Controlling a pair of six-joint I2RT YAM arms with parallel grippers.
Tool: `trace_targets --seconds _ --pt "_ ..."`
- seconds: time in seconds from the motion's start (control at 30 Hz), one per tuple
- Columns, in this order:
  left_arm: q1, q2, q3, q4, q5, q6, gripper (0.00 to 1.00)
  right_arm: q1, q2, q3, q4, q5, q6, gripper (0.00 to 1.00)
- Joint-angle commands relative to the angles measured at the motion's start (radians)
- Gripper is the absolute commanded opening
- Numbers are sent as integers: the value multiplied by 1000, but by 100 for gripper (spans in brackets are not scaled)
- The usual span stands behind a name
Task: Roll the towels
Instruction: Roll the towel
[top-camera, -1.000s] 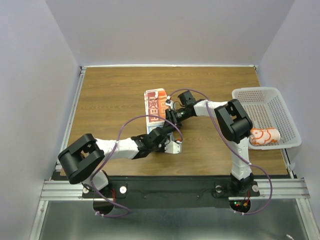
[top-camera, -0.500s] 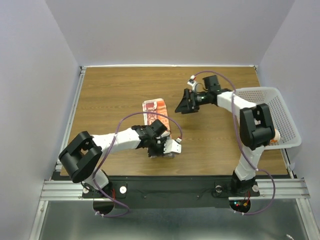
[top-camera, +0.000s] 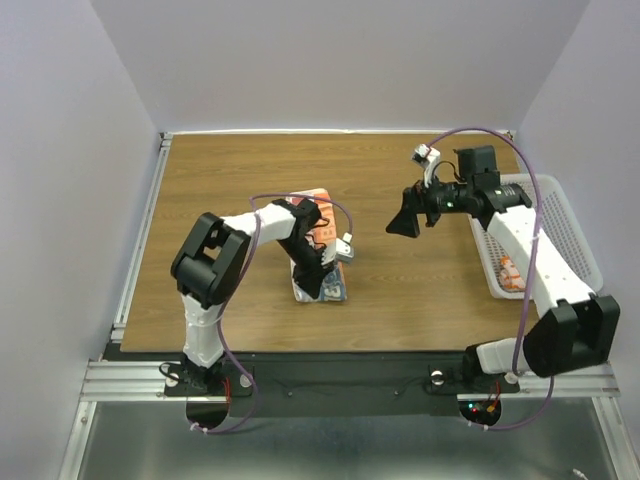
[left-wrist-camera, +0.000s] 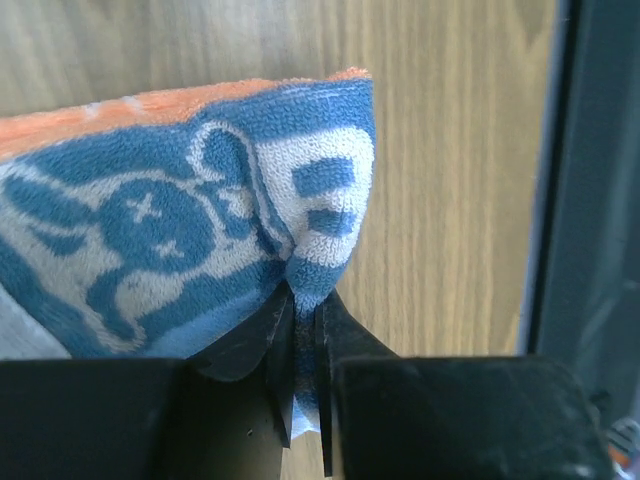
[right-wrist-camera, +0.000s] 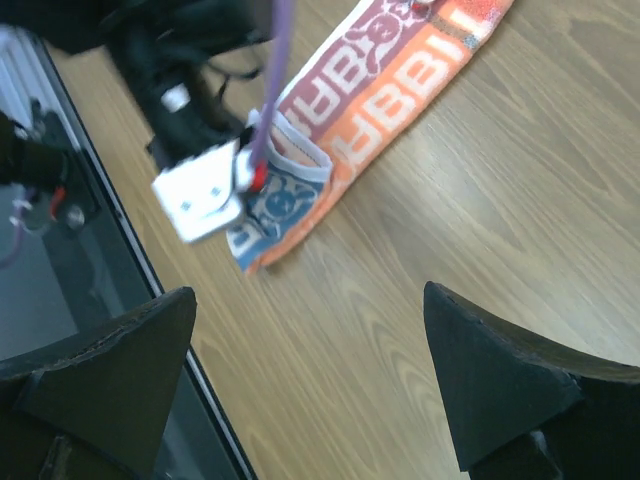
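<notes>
Orange-bordered towel pinched at its near end on the wooden counter.
Left pincer is clamped on the blue-printed corner of the cloth, which lies lengthwise near the counter's middle; right pincer hangs above bare wood, jaws spread wide, holding nothing. A second towel sits rolled in the white basket.

The table is a wood-grain board with a metal rail along its left edge. One towel lies on it near the middle, folded into a long strip that runs from far to near, with its orange border and lettering facing up. The towel's near end is off the wood and curls over, showing a blue cartoon print. A white perforated basket sits at the right edge.
</notes>
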Motion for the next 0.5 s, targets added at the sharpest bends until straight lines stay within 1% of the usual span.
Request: trace_targets --seconds 0.0,0.07,0.1,0.13,0.2,0.23,0.3,0.33,0.4,0.47 --pt "47 139 71 -229 138 134 22 14 -112 -13 -205 62 -260 100" --pt "73 189 112 -245 152 145 23 86 -138 -23 -233 130 -307 100" --pt "81 238 126 -251 156 148 24 130 -158 -32 -236 172 -311 100" --pt "90 262 164 -269 163 151 24 198 -163 -55 -236 221 -325 100" --pt "112 333 210 -307 173 172 25 226 -145 -75 -218 228 -331 100" --pt "118 353 257 -326 179 177 26 284 -132 -92 -204 272 -337 100" --pt "133 393 296 -350 184 171 26 373 -111 -110 -157 366 -350 100" --pt "136 402 310 -351 184 165 26 445 -67 -112 -114 433 -354 100" --pt "141 423 345 -351 183 153 26 502 -18 -98 -68 479 -342 100" --pt "143 434 365 -351 175 145 27 575 29 -101 27 536 -321 100"
